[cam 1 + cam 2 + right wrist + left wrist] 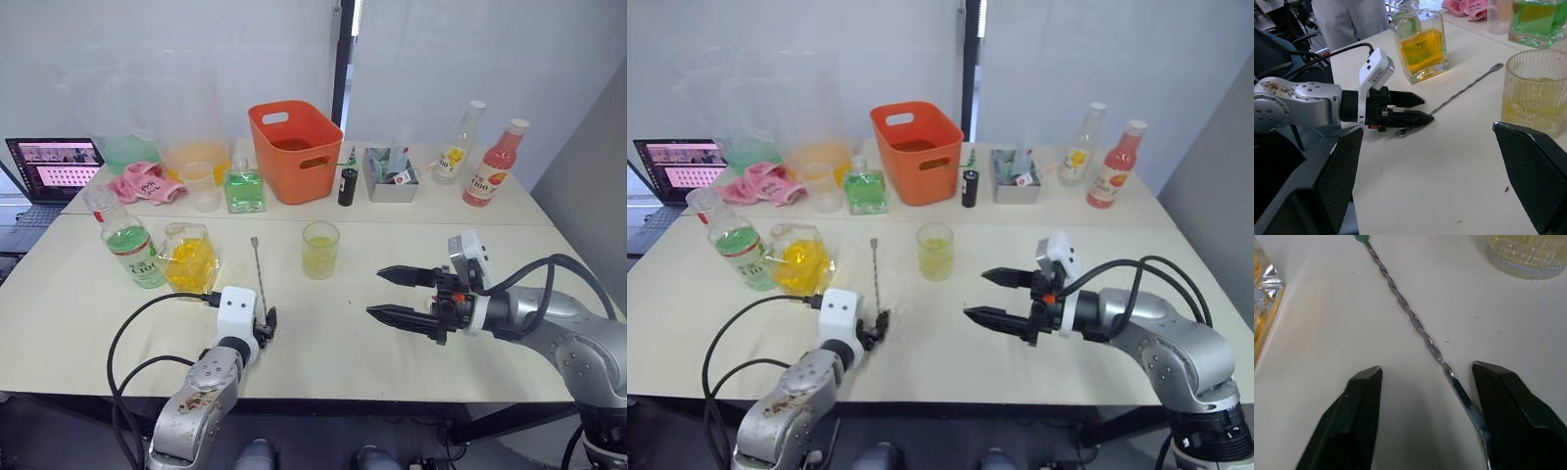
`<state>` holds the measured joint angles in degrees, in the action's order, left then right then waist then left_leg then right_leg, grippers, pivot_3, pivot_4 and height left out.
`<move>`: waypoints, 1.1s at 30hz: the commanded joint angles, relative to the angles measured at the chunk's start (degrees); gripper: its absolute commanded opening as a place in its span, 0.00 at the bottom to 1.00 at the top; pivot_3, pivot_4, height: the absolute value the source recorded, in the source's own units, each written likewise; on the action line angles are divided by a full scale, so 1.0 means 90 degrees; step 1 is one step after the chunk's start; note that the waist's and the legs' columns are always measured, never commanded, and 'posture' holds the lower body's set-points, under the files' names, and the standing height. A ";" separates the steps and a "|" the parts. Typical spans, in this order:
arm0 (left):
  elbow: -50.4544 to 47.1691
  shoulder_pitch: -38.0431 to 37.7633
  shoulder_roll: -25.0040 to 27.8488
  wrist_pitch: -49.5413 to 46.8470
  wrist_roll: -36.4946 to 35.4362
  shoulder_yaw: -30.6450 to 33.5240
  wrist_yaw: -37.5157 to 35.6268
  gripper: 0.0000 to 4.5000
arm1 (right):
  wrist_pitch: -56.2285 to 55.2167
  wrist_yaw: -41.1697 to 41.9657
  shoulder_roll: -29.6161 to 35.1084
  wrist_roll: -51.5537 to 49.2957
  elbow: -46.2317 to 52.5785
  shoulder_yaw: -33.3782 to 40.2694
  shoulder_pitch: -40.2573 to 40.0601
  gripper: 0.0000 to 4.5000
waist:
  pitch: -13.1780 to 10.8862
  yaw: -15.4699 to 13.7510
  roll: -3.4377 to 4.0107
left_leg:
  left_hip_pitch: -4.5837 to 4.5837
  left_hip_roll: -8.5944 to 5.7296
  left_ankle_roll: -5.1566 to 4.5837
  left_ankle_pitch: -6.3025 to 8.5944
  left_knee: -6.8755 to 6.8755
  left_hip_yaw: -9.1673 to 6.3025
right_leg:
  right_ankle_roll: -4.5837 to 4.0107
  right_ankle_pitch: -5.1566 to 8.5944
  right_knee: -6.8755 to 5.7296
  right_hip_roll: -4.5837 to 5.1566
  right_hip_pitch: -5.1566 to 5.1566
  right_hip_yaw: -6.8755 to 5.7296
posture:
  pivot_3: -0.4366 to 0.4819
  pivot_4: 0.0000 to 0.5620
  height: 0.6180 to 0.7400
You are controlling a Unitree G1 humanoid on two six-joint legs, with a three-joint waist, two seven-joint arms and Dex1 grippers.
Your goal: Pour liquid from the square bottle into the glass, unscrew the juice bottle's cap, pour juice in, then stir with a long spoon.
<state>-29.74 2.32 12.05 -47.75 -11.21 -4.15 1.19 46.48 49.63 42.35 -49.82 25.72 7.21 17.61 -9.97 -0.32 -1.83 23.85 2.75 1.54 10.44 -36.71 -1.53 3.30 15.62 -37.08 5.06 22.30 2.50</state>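
The long spoon (259, 279) lies flat on the table, its twisted handle running toward me. My left gripper (266, 324) is open at the spoon's near end, and the handle (1415, 325) passes between its fingers close to one of them. The glass (319, 250) holds pale yellow liquid and stands mid-table. Left of the spoon are the square bottle (188, 259) of yellow liquid and a round juice bottle (130, 243) with green liquid. My right gripper (377, 293) hovers open and empty to the right of the glass.
Along the back stand an orange basket (294, 147), a green square bottle (244, 188), a plastic cup (201, 186), a pink cloth (147, 183), a grey tray (389, 181), a pale bottle (458, 147) and a red bottle (495, 162). A laptop (54, 166) sits far left.
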 commanded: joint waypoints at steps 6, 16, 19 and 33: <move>0.0107 0.0303 0.0390 -0.0495 -0.0099 0.0303 -0.0611 0.00 | -0.0133 -0.0282 -0.0225 -0.0035 0.0267 0.0098 -0.0061 1.00 | 0.0006 -0.0012 0.0011 | 0.0000 -0.0003 0.0000 0.0000 0.0000 0.0001 | 0.0001 0.0000 0.0001 0.0003 0.0000 0.0000 | 0.48 0.27 0.99; -0.0739 -0.0082 0.1272 -0.0486 -0.0479 0.1148 -0.1539 0.00 | -0.0177 -0.0537 -0.0327 0.0024 0.0396 0.0088 -0.0264 1.00 | 0.0006 0.0106 0.0011 | 0.0001 0.0001 0.0002 0.0001 0.0018 -0.0001 | -0.0002 0.0003 0.0001 0.0000 0.0010 0.0000 | 0.48 0.27 0.99; -0.0995 -0.0341 0.1489 -0.0251 -0.0797 0.1545 -0.2019 0.00 | -0.0204 -0.0570 -0.0344 0.0059 0.0394 0.0060 -0.0286 1.00 | 0.0005 0.0110 0.0010 | 0.0002 0.0001 0.0002 0.0001 0.0021 -0.0001 | -0.0002 0.0003 0.0007 0.0001 0.0010 -0.0001 | 0.48 0.27 0.99; 0.0945 -0.2038 0.4480 0.3760 -0.1038 0.3241 -0.6878 0.00 | -0.0354 -0.0449 -0.0454 0.0231 0.0304 -0.0003 -0.0386 1.00 | 0.0004 0.0105 0.0011 | 0.0006 0.0008 0.0003 0.0001 0.0073 0.0018 | -0.0052 0.0031 0.0029 0.0007 0.0045 0.0003 | 0.48 0.27 0.99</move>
<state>-23.79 -16.36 51.21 -20.68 -20.89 23.47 -55.66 44.75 45.46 38.53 -47.45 26.96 6.90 14.29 -9.94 0.63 -1.72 23.90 2.83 1.57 10.45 -36.02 -1.36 2.84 15.89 -36.82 5.13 22.73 2.53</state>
